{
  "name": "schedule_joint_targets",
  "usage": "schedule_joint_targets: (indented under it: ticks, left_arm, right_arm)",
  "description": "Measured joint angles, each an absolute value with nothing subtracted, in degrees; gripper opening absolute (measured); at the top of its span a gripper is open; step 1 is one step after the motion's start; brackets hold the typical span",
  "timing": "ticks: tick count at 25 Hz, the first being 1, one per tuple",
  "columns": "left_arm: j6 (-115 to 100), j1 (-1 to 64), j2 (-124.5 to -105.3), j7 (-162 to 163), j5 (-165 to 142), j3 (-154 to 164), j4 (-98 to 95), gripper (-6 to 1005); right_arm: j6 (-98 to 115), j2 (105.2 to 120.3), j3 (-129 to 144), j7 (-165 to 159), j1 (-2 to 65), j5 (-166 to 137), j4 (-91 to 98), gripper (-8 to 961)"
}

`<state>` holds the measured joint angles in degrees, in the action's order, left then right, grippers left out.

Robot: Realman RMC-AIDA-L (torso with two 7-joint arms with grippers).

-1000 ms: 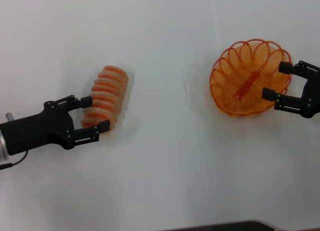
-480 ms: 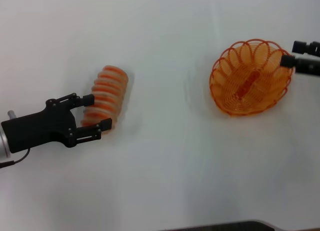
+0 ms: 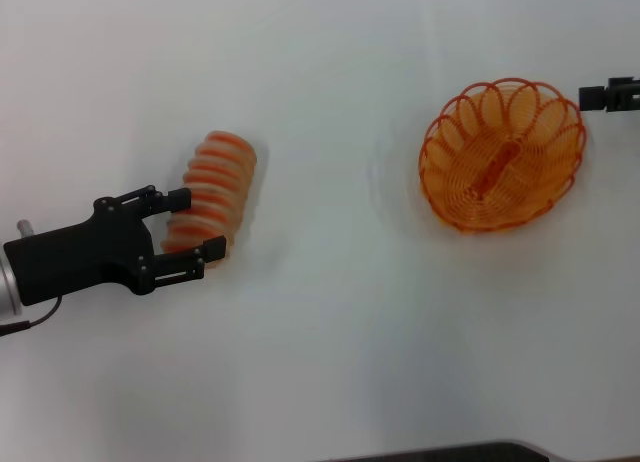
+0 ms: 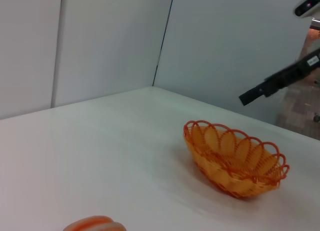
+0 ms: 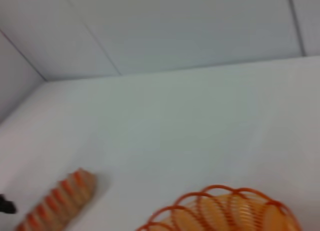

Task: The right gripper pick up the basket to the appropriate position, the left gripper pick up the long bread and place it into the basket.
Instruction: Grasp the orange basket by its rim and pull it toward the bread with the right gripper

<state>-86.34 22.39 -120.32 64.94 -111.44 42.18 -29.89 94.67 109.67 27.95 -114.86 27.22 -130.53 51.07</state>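
The long bread (image 3: 218, 177), pale tan with orange stripes, lies on the white table (image 3: 320, 332) at the left. It also shows in the left wrist view (image 4: 95, 224) and the right wrist view (image 5: 57, 203). My left gripper (image 3: 200, 223) is open, with its fingers above the bread's near half. The orange wire basket (image 3: 440, 142) sits empty at the right, and shows in both wrist views (image 4: 232, 161) (image 5: 220, 211). My right gripper (image 3: 608, 95) is at the frame's right edge, beside the basket's far right rim and apart from it. It is mostly out of view.
Grey wall panels (image 4: 100, 41) stand behind the table's far edge. A dark strip (image 3: 450, 452) runs along the table's near edge. Bare table surface lies between the bread and the basket.
My right gripper has left the basket's right rim and moved up and away to the frame's right edge. The basket stays in place. The left gripper has barely moved.
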Motion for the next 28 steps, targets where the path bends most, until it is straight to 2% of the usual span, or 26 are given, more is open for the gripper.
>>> schedule_joint_targets:
  ticks: [7,11,28]
  left_arm:
    - [-86.4,22.7,-120.45,65.0,-111.4,42.2,-29.9,823]
    - [-86.9,23.0,-120.48,65.3,-111.4,42.2,-29.9,823]
    - [-86.9,23.2,-120.69,65.6,-111.4,42.1,-30.6,823]
  right_arm:
    - [93.3,109.32,27.1,-115.4,32.6,-142.3,53.3,867]
    - [92.6,109.62,28.1,-112.4,34.5,-146.0,53.3,865]
    - [84.5,110.78,36.2,-109.8,36.7,-152.0,53.0,859]
